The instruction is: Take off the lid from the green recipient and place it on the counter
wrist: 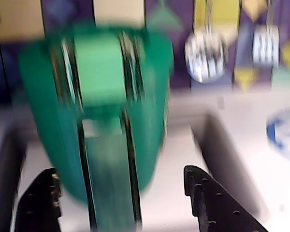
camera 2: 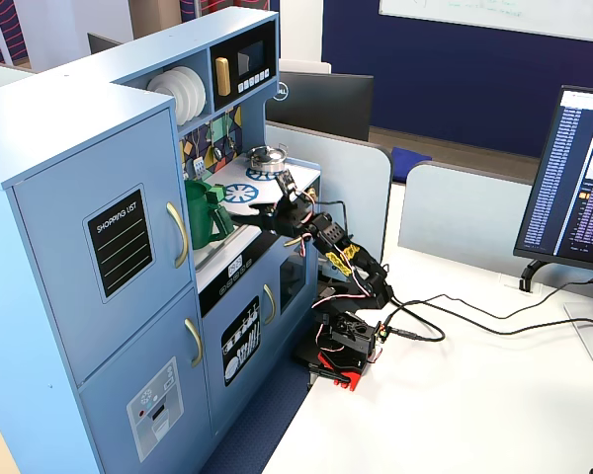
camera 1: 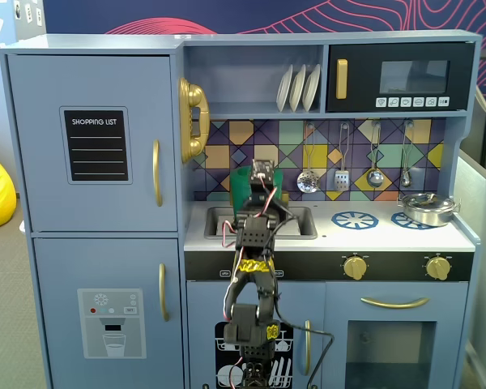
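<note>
- the green recipient [camera 2: 205, 215] stands upright in the sink.
- claw [wrist: 121, 193] is spread apart, empty, facing its strap handle [wrist: 102, 121], seemingly lining up.
- wrist view is too blurred to make out the lid.

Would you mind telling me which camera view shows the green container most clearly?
The angled fixed view: the green container stands sharp and unobstructed, handle visible. In the front fixed view the arm hides most of it. The wrist view shows it large but motion-blurred.
</note>
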`<move>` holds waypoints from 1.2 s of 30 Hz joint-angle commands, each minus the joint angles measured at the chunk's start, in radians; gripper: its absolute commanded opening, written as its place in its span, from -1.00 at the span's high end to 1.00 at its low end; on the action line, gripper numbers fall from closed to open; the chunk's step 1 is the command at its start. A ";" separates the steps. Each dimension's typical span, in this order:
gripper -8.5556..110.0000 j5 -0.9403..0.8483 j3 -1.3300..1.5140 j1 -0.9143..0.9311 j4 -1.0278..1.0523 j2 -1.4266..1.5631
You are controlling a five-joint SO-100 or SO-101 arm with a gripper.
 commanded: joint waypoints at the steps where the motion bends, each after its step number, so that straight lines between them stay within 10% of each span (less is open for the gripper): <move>1: 0.37 -0.034 -0.156 -0.015 -0.071 -0.089; 36: 0.39 -0.049 -0.396 -0.071 -0.229 -0.422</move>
